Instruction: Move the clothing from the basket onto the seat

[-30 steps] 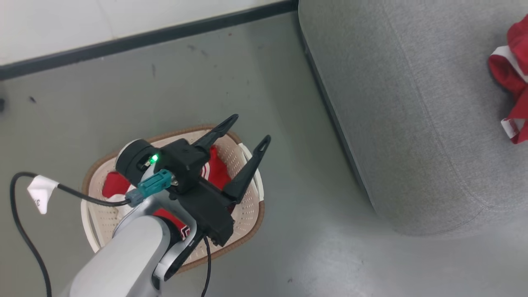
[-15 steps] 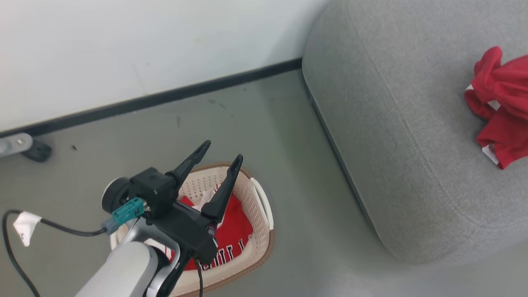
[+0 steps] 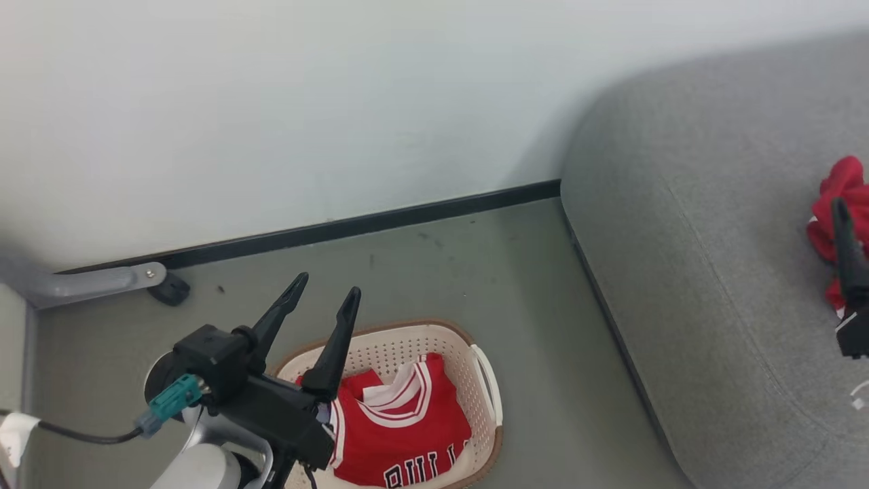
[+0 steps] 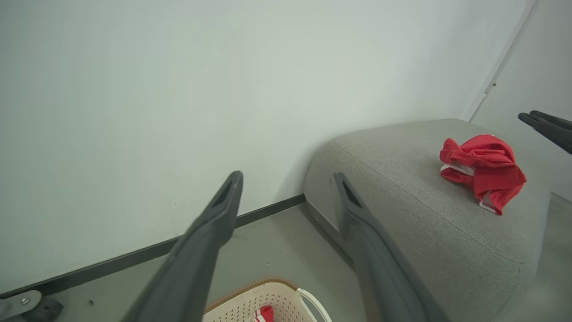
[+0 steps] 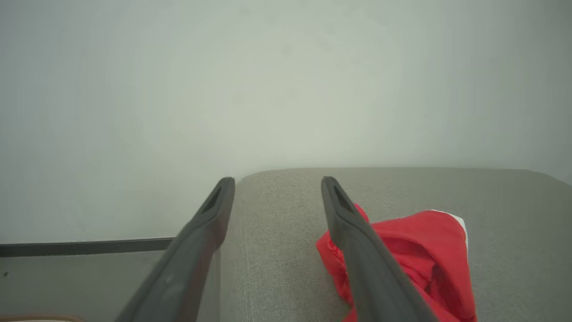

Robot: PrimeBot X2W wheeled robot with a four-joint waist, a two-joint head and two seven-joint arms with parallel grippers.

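Low on your left, the left gripper [image 3: 328, 288] hangs over the near-left rim of the basket [image 3: 490, 394]. Its two fingers are spread wide, with nothing between them and no cloth on either. Beside it the jersey [image 3: 407, 435] lies inside the basket. It is red with white striped trim at the neck and armhole, and its black lettering, beginning "BUL", is cut by the bottom edge of the head view. The basket stands on the floor [image 3: 475, 272], apart from the seat [image 3: 679, 285] on your right. A dark skirting [image 3: 380, 223] runs along the foot of the wall [image 3: 271, 102] behind the basket, up to the seat's corner.

On the seat, a second red garment [image 4: 485, 172] lies crumpled, white trim showing at its edges. The right gripper [image 5: 278, 180] hovers over the seat by that garment, fingers likewise wide apart and empty. In its wrist view the garment shows behind the finger on that view's right, and you cannot tell whether the finger touches the cloth. A grey metal leg [image 3: 102, 282] with a dark foot sits by the wall at far left, and a black cable [image 3: 81, 435] trails from the left wrist.
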